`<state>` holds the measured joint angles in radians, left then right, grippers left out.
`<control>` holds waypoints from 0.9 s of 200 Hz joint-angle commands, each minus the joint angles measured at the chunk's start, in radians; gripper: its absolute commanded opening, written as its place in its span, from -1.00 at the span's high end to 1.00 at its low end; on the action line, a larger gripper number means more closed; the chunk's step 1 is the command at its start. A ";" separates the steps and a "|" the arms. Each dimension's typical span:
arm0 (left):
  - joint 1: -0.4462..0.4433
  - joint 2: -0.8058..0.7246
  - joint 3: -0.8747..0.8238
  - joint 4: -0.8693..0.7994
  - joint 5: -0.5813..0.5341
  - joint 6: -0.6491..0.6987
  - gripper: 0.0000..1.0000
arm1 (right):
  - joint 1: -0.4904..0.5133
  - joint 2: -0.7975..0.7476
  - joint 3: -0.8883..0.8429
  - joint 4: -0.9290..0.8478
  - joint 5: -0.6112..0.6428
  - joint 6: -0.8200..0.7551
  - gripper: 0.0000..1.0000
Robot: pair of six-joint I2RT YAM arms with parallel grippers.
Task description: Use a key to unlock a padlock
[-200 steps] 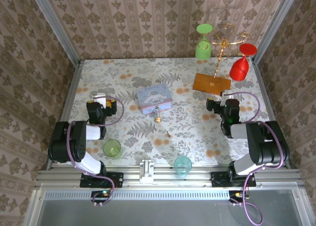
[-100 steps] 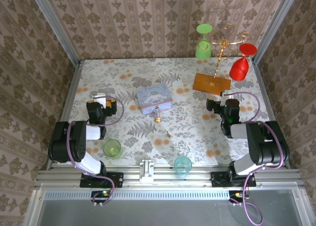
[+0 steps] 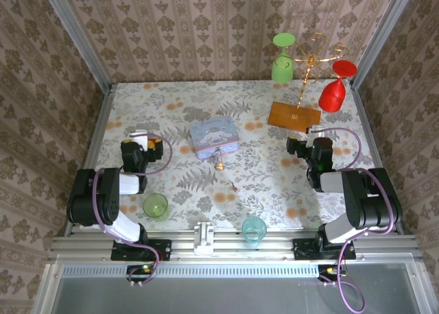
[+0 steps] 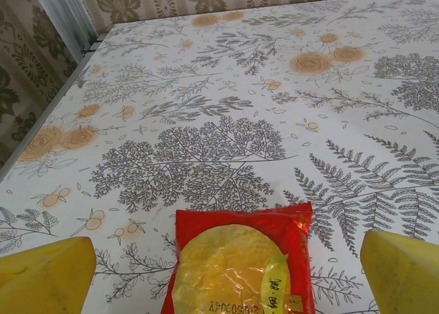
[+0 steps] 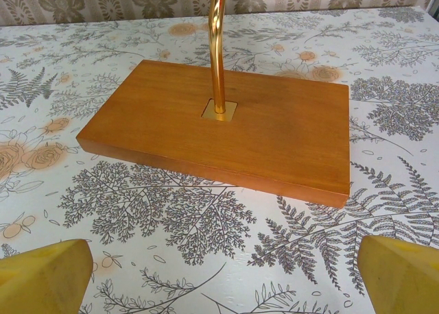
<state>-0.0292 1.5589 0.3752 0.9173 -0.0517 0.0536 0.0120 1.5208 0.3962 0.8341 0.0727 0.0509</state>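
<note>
The padlock (image 3: 219, 162) lies in the middle of the top view, just below the blue tin (image 3: 213, 137); the key (image 3: 234, 186) lies lower right of it, apart. Nothing holds them. At centre left we see the left gripper (image 3: 140, 137), fingers (image 4: 42, 273) spread wide above a red packet (image 4: 240, 259); at centre right the right gripper (image 3: 314, 131) is equally spread, facing the wooden base (image 5: 219, 132). We judge both are empty so either can take the key first.

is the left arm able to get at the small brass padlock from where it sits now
Probably yes. The small brass padlock lies just in front of the blue rectangular tin, and only bare floral tablecloth separates it from the open left gripper.
</note>
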 commanded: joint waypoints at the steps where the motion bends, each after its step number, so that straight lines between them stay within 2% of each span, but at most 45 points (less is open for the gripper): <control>1: 0.009 -0.006 -0.001 0.034 -0.003 0.000 -1.00 | 0.005 0.003 0.012 0.011 0.003 -0.012 -1.00; 22: 0.008 -0.065 -0.022 0.023 -0.048 -0.012 -1.00 | 0.006 -0.046 0.028 -0.060 0.023 -0.006 -1.00; 50: -0.034 -0.181 -0.024 -0.062 -0.144 0.013 -1.00 | 0.010 -0.166 0.082 -0.259 0.036 0.003 -1.00; 68: -0.128 -0.285 0.048 -0.287 -0.368 0.017 -1.00 | 0.011 -0.243 0.133 -0.395 0.057 0.047 -1.00; 79: -0.156 -0.334 0.105 -0.422 -0.403 -0.008 -1.00 | 0.011 -0.289 0.143 -0.432 0.018 0.064 -1.00; 91: -0.174 -0.375 0.134 -0.470 -0.407 -0.062 -1.00 | 0.011 -0.335 0.164 -0.494 -0.034 0.095 -1.00; 108: -0.171 -0.444 0.128 -0.466 -0.279 -0.182 -1.00 | 0.012 -0.376 0.207 -0.616 -0.112 0.137 -1.00; 116: -0.154 -0.471 0.115 -0.439 -0.160 -0.246 -1.00 | 0.013 -0.388 0.221 -0.663 -0.142 0.161 -1.00; 129: -0.119 -0.489 0.106 -0.394 0.096 -0.315 -1.00 | 0.015 -0.413 0.223 -0.710 -0.200 0.205 -1.00; 137: -0.111 -0.490 0.114 -0.397 0.182 -0.373 -1.00 | 0.017 -0.432 0.214 -0.717 -0.238 0.231 -1.00; 148: -0.115 -0.500 0.120 -0.406 0.263 -0.439 -1.00 | 0.024 -0.459 0.202 -0.730 -0.279 0.268 -1.00; 157: -0.137 -0.522 0.113 -0.408 0.277 -0.478 -1.00 | 0.037 -0.476 0.198 -0.756 -0.302 0.291 -1.00; 166: -0.169 -0.547 0.108 -0.424 0.284 -0.480 -1.00 | 0.064 -0.486 0.198 -0.789 -0.306 0.299 -1.00; 180: -0.208 -0.563 0.162 -0.562 0.355 -0.443 -1.00 | 0.125 -0.486 0.209 -0.847 -0.287 0.293 -1.00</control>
<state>-0.1818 1.0473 0.4900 0.5045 0.0917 -0.3218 0.0608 1.0580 0.6006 0.1291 -0.1558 0.2901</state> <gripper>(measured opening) 0.999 0.999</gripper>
